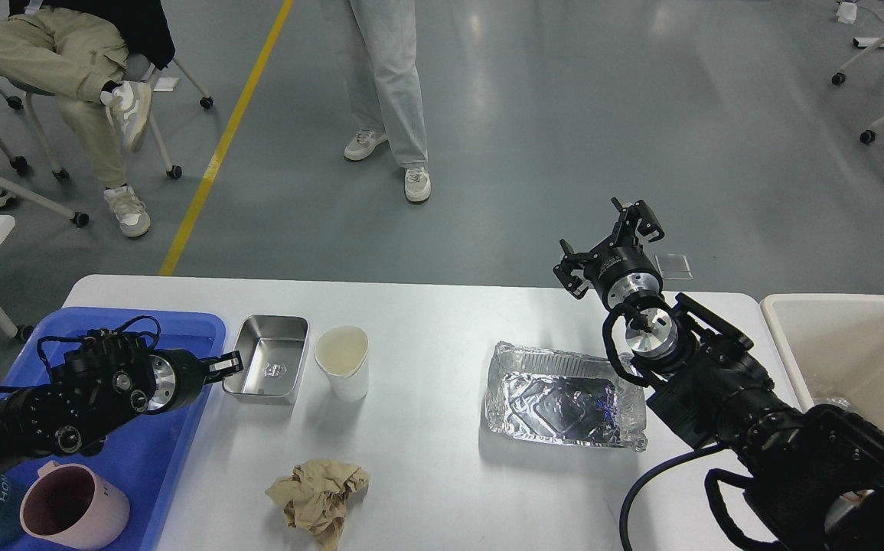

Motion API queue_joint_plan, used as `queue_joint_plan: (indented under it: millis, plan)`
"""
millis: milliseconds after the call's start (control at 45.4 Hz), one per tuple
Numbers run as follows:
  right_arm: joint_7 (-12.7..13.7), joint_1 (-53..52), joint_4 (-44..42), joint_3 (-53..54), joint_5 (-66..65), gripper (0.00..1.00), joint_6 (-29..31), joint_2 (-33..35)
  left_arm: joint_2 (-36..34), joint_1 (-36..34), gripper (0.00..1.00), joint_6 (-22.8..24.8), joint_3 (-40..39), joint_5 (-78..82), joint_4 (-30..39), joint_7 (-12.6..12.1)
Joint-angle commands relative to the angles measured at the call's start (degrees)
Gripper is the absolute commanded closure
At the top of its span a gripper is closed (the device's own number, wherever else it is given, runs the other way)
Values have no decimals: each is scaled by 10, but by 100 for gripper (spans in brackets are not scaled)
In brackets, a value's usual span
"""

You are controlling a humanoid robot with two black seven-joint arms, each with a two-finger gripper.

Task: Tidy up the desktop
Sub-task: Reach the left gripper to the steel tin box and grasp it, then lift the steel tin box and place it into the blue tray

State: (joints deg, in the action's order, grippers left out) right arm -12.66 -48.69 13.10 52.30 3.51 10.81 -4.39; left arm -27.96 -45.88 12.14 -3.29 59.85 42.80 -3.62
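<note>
The left claw [232, 364] gripped the shallow rectangular steel tin [268, 359] by its near-left rim on the wide white-grey bench [426, 474] — next, transfer into the blue plastic tray [174, 428] — while the right claw [610, 241] hovered open.

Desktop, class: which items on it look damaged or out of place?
On the desktop, a crumpled brown paper wad lies loose near the front edge, the foil tray is wrinkled and dented, and the paper cup has a squashed rim.
</note>
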Motion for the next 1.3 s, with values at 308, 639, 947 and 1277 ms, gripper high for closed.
queue_joint_plan:
  millis: [308,639,947,1277]
  plan:
    - [0,1,0,0,-1,0,0,1,-3,-1,98,25,3,-1,0,6]
    - [0,1,0,0,-1,0,0,1,-4,-6,100,35,1,-1,3,19]
    - [0,-2,0,0,-1,0,0,-1,-44,-23,100,72,-1,-4,17,21]
    - [0,0,0,1,-1,0,0,-2,-183,-66,100,114,-8,-7,121,34]
